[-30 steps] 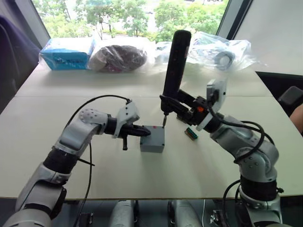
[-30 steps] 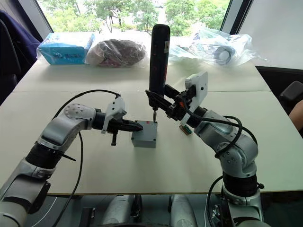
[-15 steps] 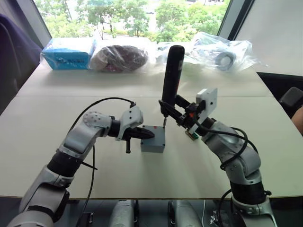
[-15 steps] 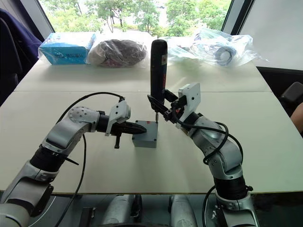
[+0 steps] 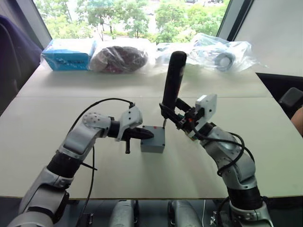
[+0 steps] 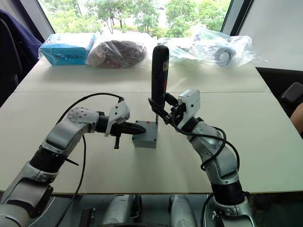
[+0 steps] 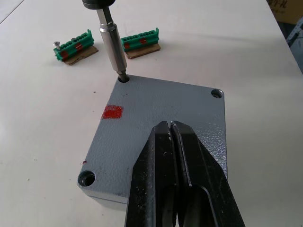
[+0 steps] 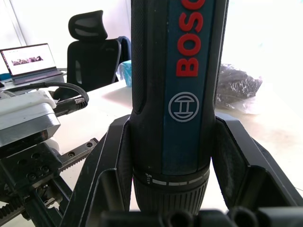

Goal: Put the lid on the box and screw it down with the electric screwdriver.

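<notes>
The grey box (image 5: 152,145) stands mid-table with the lid (image 7: 161,104) seated on top; a red mark and corner screw holes show on the lid. My left gripper (image 7: 169,124) is shut, and its joined fingertips rest on the lid's top from the left side (image 5: 147,135). The electric screwdriver (image 5: 173,80) stands nearly upright in my right gripper (image 5: 169,112), which is shut on its dark body (image 8: 177,94). Its metal bit (image 7: 113,47) sits in the screw hole at the lid's far right corner.
Two green connector blocks (image 7: 75,43) lie on the table just beyond the box. Along the far edge are a blue carton (image 5: 66,53), a dark bagged bundle (image 5: 118,57) and clear plastic bags (image 5: 220,53). A person's arm (image 5: 298,118) shows at the right edge.
The screwdriver has sunk lower with its bit staying at the lid's corner, and my right arm has drawn in toward the box. My left gripper edged slightly further onto the lid.
</notes>
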### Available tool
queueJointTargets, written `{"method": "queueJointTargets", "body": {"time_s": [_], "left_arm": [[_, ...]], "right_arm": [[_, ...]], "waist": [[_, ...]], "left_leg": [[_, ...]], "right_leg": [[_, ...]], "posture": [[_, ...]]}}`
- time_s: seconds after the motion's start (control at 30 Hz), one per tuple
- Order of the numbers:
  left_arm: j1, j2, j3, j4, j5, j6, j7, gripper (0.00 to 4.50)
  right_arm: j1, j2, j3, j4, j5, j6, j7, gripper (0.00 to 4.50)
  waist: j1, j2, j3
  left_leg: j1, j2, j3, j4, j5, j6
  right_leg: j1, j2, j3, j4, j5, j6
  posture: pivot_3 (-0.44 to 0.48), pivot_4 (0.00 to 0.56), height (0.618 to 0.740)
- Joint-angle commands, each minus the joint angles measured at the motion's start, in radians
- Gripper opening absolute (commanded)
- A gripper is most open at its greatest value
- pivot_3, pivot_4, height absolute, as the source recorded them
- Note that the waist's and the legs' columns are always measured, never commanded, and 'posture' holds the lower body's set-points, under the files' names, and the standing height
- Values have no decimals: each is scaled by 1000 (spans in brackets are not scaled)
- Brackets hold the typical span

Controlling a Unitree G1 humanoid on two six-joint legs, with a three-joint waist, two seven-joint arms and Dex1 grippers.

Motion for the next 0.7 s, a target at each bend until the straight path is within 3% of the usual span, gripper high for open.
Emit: {"method": "queueJointTargets", "body": {"time_s": [0.03, 0.7], "left_arm": [[19, 8, -9, 4, 18, -1, -5, 0], [42, -3, -10, 18, 32, 4, 5, 0]], "right_arm": [[49, 11, 10, 38, -34, 6, -17, 1787], [89, 70, 77, 134, -144, -14, -80, 1787]], "waist": [[0, 0, -1], [-1, -1, -19]], "left_leg": [[5, 0, 0, -1, -1, 1], [19, 4, 0, -3, -2, 2]], "right_leg": [[5, 0, 0, -1, 0, 0], [18, 0, 0, -3, -4, -7]], "posture": [[0, 150, 740], [0, 150, 740]]}}
